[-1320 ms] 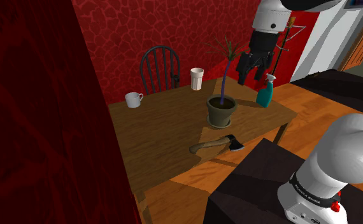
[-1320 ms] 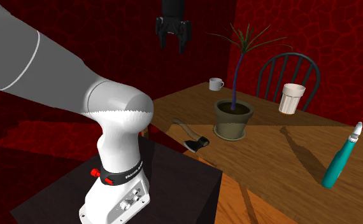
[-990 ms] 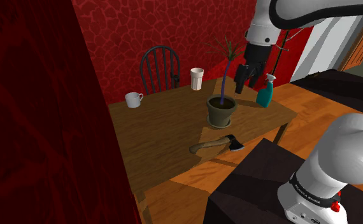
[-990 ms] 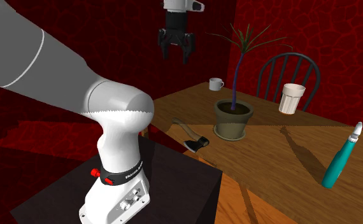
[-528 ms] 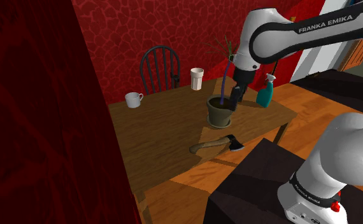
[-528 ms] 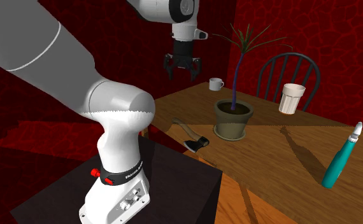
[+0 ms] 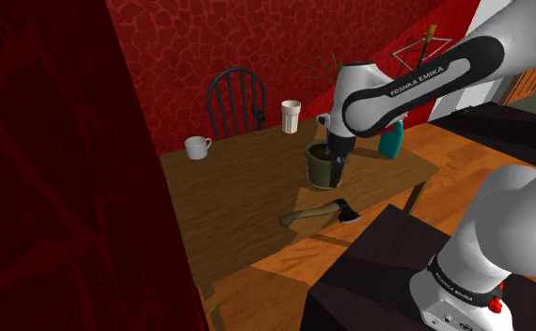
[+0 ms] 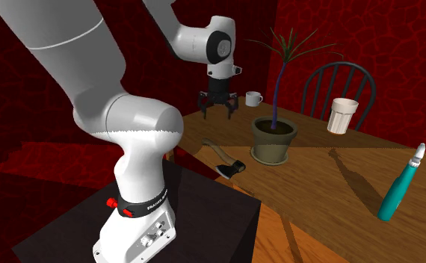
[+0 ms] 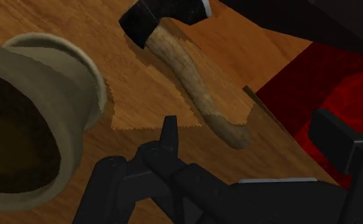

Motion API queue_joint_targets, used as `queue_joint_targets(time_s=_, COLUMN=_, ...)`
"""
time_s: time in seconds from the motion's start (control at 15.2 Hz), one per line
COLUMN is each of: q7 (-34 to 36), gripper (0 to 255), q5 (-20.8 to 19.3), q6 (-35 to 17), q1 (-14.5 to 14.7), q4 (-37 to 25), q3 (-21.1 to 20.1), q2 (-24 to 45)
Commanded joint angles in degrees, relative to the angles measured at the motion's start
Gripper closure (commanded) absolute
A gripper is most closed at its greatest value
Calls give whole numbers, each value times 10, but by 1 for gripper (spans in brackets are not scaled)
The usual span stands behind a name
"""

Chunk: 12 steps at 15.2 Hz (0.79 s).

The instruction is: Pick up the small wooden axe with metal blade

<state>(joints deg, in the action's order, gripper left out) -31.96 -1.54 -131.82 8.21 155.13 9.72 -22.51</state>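
Second exterior view: the black gripper (image 8: pixel 219 112) hangs point-down from the white arm above the wooden table (image 8: pixel 331 175), its two fingers splayed wide with nothing between them. The small axe (image 8: pixel 223 158) lies flat on the tabletop near the edge that faces the stand (image 8: pixel 204 217), just beside the plant pot (image 8: pixel 273 140) but apart from it. Its handle is pale, rough-grained wood, gently curved and swelling to a rounded knob at the end. The head is a dark metal wedge, blunt and square at the back, and it is the end nearer the stand.

In the wrist view the fingers (image 9: pixel 336 137) stand well apart. The handle's knob end lies below, between them, and neither finger touches it.

The pot is dull olive, round and flared at the rim, dark inside, with a thin purple stem rising to spiky leaves. Farther back on the table stand a white mug (image 8: pixel 253 98) with a loop handle and a tall, faintly ribbed cream cup (image 8: pixel 343 115). A teal spray bottle (image 8: pixel 400 188) with a white nozzle stands near the second exterior view's right edge. A dark spindle-back chair (image 8: pixel 338 81) sits behind the table, against red walls with a cracked, veined pattern. The table shows warm brown grain, and the stand is a dark matte box.
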Motion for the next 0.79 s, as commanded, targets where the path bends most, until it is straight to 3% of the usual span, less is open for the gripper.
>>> queue_joint_targets(time_s=0.0, q7=-49, gripper=0, q5=-2, q6=-48, q1=11, q4=2, q3=11, q2=46)
queue_joint_targets(time_s=0.46, q7=-225, gripper=0, q5=34, q6=-200, q1=49, q4=-22, q3=29, q2=228)
queue_joint_targets(time_s=0.73, q7=-322, gripper=0, q5=70, q6=-265, q1=48, q4=-49, q3=11, q2=324)
